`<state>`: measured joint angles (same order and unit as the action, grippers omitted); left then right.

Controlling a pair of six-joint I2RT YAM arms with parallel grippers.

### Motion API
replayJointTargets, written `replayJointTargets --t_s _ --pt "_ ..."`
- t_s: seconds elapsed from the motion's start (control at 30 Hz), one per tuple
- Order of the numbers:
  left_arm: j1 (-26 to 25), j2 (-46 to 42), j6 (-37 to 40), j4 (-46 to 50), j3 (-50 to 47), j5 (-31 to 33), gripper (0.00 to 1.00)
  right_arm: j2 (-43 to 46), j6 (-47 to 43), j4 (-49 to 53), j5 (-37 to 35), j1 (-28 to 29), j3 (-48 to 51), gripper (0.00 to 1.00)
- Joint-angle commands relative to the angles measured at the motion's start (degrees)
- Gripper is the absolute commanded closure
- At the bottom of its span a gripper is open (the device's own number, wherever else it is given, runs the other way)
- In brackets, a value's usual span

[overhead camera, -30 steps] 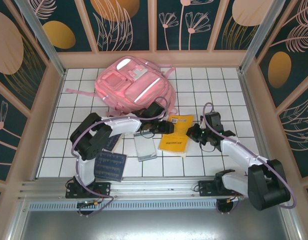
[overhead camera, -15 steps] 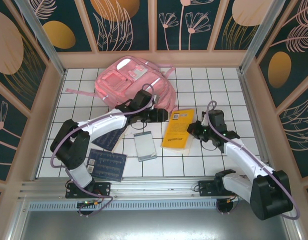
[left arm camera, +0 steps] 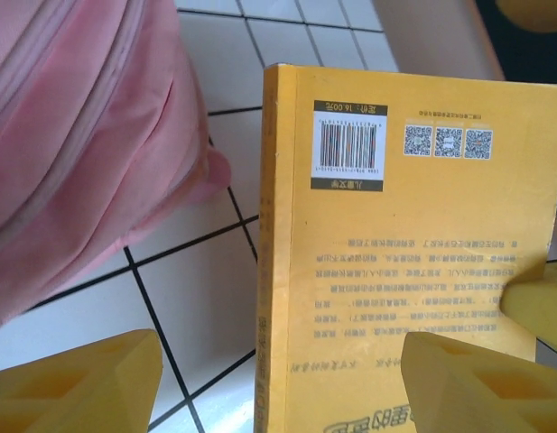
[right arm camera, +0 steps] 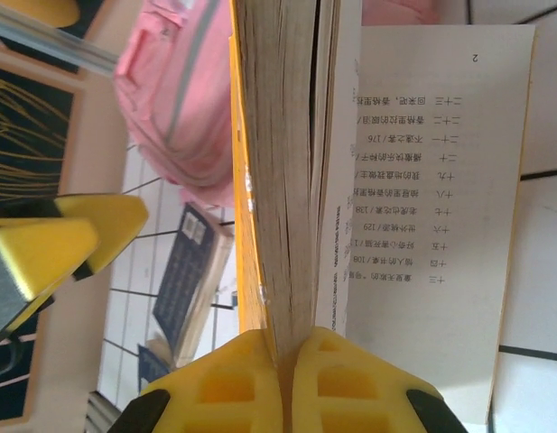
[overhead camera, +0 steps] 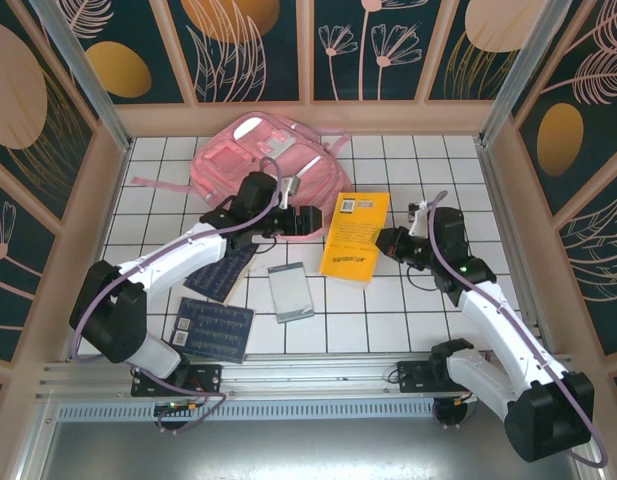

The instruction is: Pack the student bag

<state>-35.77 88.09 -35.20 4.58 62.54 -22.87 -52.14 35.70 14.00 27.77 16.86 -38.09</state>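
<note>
Pinching pages of the yellow paperback book [overhead camera: 355, 238], the right pincer [right arm camera: 287, 347] is showing half cropped; the left pincer [left arm camera: 283, 379] is gaping.

Pink student bag [overhead camera: 240, 160] flat, far left

Top view wide; wrist views close, share book [left arm camera: 395, 253], student bag [left arm camera: 79, 135].

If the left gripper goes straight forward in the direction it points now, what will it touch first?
Most likely the yellow book: its spine lies just ahead of the open left gripper, in line with the gap between the fingers. Whether the gripper would pass above the book, I cannot tell.
</note>
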Motion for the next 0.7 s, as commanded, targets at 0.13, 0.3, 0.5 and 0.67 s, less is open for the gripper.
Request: replayJointTargets --t_s 0.13,0.3,0.5,0.67 --pt "1.40 -0.90 1.81 -5.30 -0.43 -8.12 0.28 3.03 -1.06 -7.02 10.14 0.21 -5.32 1.00" --pt "1.56 -1.30 -6.38 -20.33 -4.85 -19.98 0.26 3.69 1.14 -11.79 13.80 0.62 -5.73 1.00" --pt "1.49 -1.70 -17.03 -38.53 -10.67 -26.67 0.28 3.43 2.57 -14.92 14.51 1.63 -5.60 1.00" --pt "1.50 -2.55 -20.19 -44.93 -10.83 -29.33 0.46 2.56 1.94 -14.43 13.27 2.18 -5.81 1.00"
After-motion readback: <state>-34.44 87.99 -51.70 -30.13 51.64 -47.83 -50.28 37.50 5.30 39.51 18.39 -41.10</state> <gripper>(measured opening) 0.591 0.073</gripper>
